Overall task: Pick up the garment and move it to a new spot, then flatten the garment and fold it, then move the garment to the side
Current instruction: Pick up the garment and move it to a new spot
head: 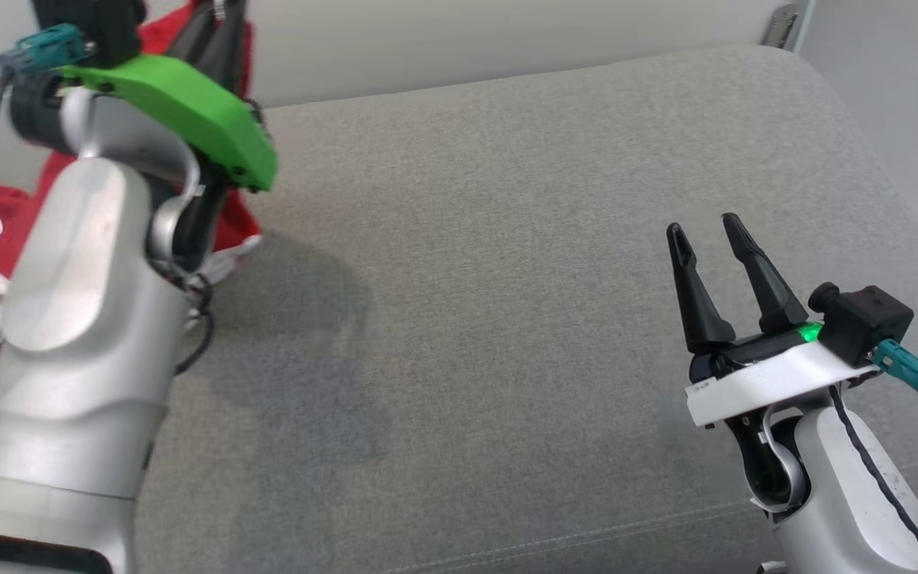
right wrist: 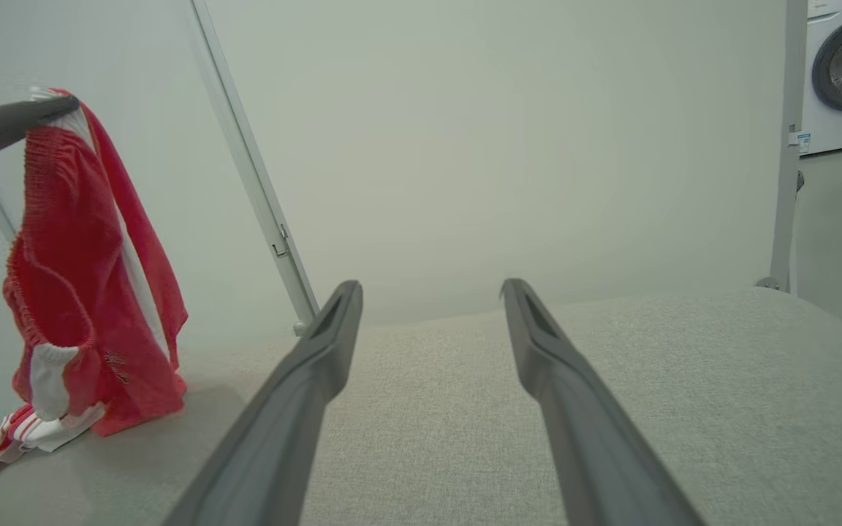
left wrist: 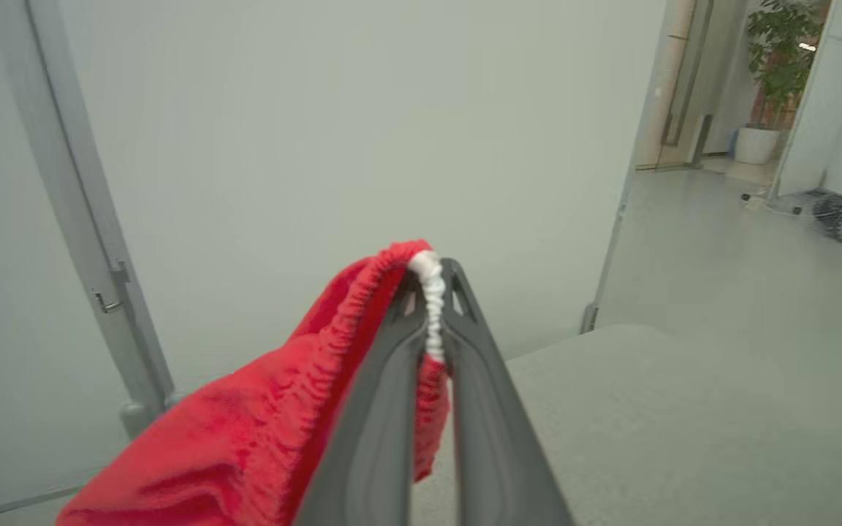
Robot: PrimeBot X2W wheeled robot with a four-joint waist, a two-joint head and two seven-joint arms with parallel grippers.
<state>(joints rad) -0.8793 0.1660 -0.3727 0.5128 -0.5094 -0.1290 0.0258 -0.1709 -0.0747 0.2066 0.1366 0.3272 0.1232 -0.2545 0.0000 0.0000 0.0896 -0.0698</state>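
Our left forearm (head: 84, 319) looms pale at the lower left of the head view. Our right gripper (head: 702, 227) hovers low on the right over the grey cushion (head: 507, 279), fingers spread wide and holding nothing. Farther out, our left gripper (left wrist: 432, 274) is pinched tight on the elastic waistband (left wrist: 362, 299) of the red garment (right wrist: 85, 292), with white trim caught between the fingers. The garment hangs lifted at the cushion's far left, bunched and twisted, and another, white-striped garment lies on the cushion beneath it. Behind it stands a pale wall (right wrist: 465, 146).

We judge this to be the first step: the pickup is made, the carry to a new spot not yet done. The next move calls for raising the garment until it clears the other one. We would then swing it toward the bare middle of the cushion, between our two arms, and lower it so the cloth spreads rather than heaps. Our right gripper is free to take the waistband's other side when flattening begins.
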